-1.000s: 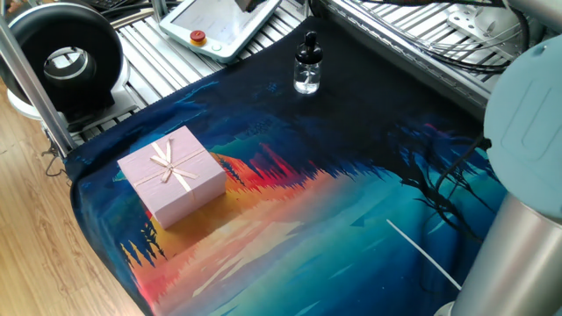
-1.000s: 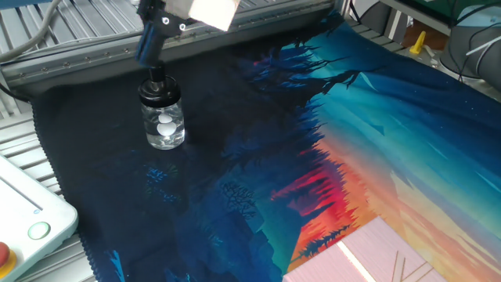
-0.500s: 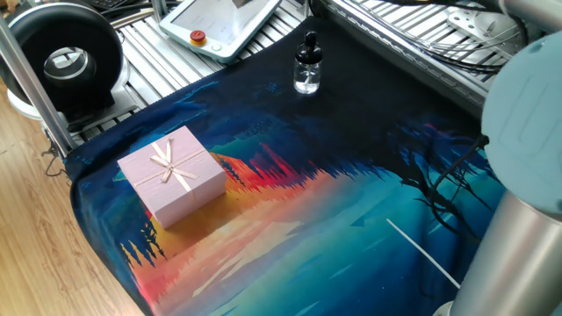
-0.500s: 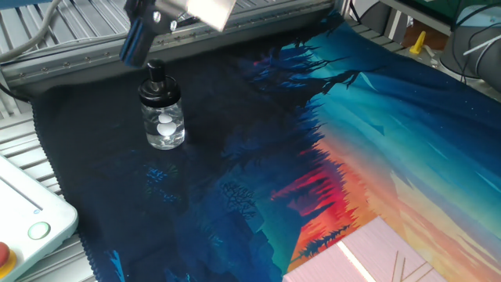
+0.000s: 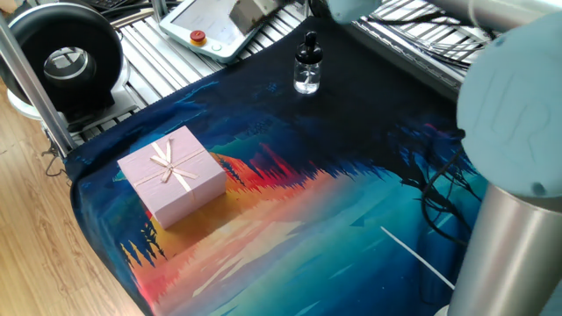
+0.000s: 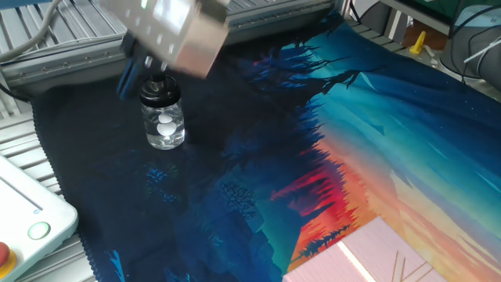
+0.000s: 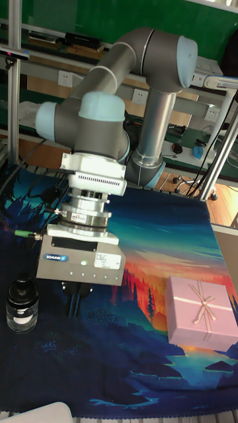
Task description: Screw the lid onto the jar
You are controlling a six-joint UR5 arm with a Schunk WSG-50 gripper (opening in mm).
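Observation:
The jar (image 6: 163, 124), a tiny clear glass bottle, stands upright on the dark end of the printed cloth. It also shows as the jar (image 5: 306, 77) and the jar (image 7: 21, 314). The black bulb-topped lid (image 5: 309, 44) sits on its neck; in the other fixed view the lid (image 6: 159, 92) is partly covered by the gripper body. My gripper (image 7: 73, 307) hangs higher than the jar and off to its side, touching neither jar nor lid. Its fingers stand a narrow gap apart with nothing between them. Both dark fingers show to the left of the lid.
A pink gift box (image 5: 172, 175) with a ribbon sits on the cloth (image 5: 334, 219), well away from the jar. A teach pendant (image 5: 211, 26) lies on the slatted metal table beyond the cloth edge. The arm's big grey joint (image 5: 514, 114) fills the right side.
The gripper has left its place above the lid, shifting sideways and lower, still higher than the jar. The arm swung further into view. Jar and lid have not moved.

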